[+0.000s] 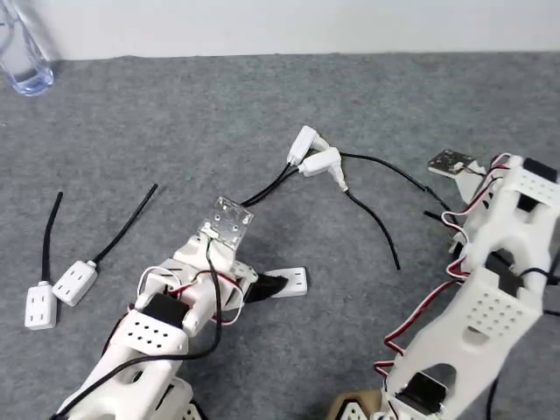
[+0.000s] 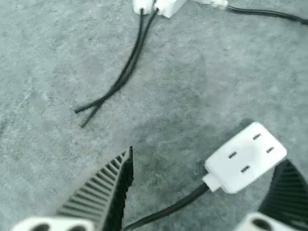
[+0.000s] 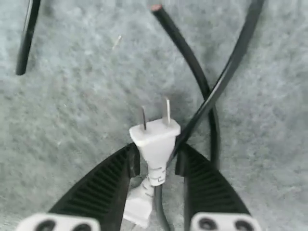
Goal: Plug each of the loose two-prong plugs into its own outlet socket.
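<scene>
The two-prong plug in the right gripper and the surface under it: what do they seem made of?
Two-prong plug: white moulded plastic by its look, smooth, slightly glossy. Its prongs: bare metal, grey and thin. Table cover: probably grey felt or short carpet, matte, with fuzzy fibres.

Grey felt tabletop [image 1: 175,105]; white wall [image 1: 306,26] behind; clear container [image 1: 22,61] at far corner.

Fuzzy grey cloth table cover [image 1: 219,105], smooth white plastic plug [image 3: 155,137], metal prongs [image 3: 167,111]
</scene>
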